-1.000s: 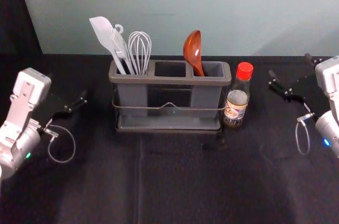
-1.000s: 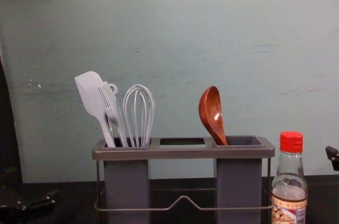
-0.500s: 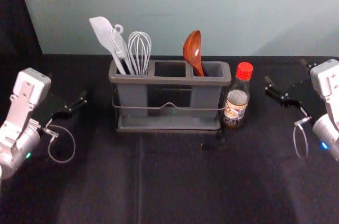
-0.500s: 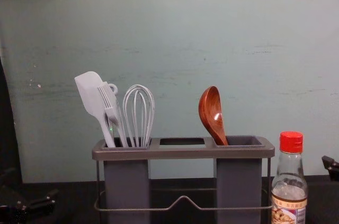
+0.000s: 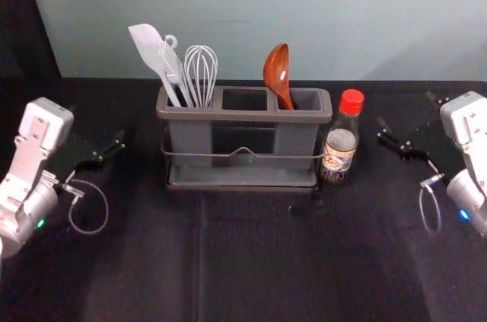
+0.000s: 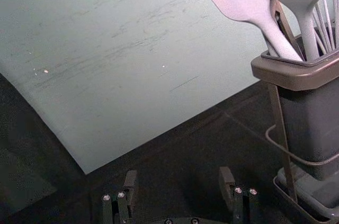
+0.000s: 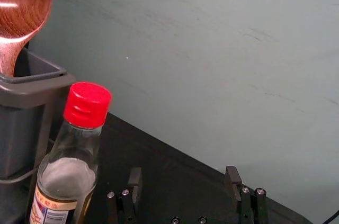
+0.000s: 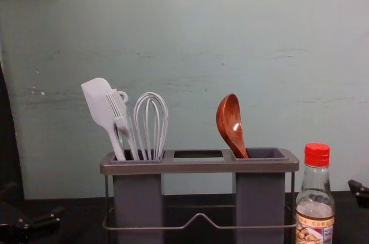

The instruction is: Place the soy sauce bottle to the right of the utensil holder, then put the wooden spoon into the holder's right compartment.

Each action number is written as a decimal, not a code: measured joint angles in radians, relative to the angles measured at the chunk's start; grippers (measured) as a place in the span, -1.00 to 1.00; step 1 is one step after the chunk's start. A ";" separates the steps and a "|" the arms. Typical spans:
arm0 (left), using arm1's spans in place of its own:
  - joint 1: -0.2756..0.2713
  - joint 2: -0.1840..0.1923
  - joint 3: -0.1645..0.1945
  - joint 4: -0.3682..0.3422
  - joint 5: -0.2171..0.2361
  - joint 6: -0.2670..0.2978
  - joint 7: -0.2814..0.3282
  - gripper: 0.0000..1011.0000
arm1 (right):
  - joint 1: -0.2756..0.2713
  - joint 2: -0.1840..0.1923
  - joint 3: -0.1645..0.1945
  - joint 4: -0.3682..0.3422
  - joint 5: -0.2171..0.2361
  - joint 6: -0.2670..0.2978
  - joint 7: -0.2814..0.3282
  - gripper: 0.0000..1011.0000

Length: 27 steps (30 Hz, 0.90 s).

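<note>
Bottle (image 5: 340, 143) stands upright to the left of the right gripper (image 5: 407, 113) and apart from it, its long axis vertical, red cap (image 5: 351, 101) up, label (image 5: 336, 160) toward the robot. It is just beside the right end of the holder (image 5: 243, 115); whether they touch I cannot tell. The spoon (image 5: 278, 71), farther left from that gripper, beyond the bottle, has its handle down in the right compartment (image 5: 310, 99). Its long axis is steep, bowl up and leaning left, the hollow turned partly toward the right gripper.

The right gripper is spread wide with nothing between its fingers. From it to the bottle there is open room on the surface (image 5: 251, 261). The surface's back edge runs along the foot of the wall (image 5: 304, 2), behind the bottle and holder.

The left gripper (image 5: 95, 125) is also wide and holds nothing, well apart from the holder's left end, with open room between. Right of it, the spatula (image 5: 156, 55), brush (image 5: 174, 71) and whisk (image 5: 202, 74) stand in the left compartment
</note>
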<state>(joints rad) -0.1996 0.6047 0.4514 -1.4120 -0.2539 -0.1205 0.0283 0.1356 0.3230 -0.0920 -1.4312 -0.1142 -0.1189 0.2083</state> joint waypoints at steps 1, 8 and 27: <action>0.000 0.000 0.000 0.000 0.000 0.000 0.000 0.98 | -0.001 0.001 -0.001 0.001 0.000 0.000 0.001 0.98; 0.000 0.000 0.000 0.000 0.000 0.000 0.000 0.98 | -0.001 0.004 -0.004 0.006 0.003 -0.002 0.004 0.98; 0.000 0.000 0.000 0.000 0.000 0.000 0.000 0.98 | -0.001 0.003 -0.005 0.004 0.003 -0.004 0.000 0.98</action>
<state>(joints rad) -0.1995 0.6047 0.4514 -1.4120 -0.2539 -0.1205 0.0283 0.1344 0.3265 -0.0967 -1.4269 -0.1109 -0.1232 0.2087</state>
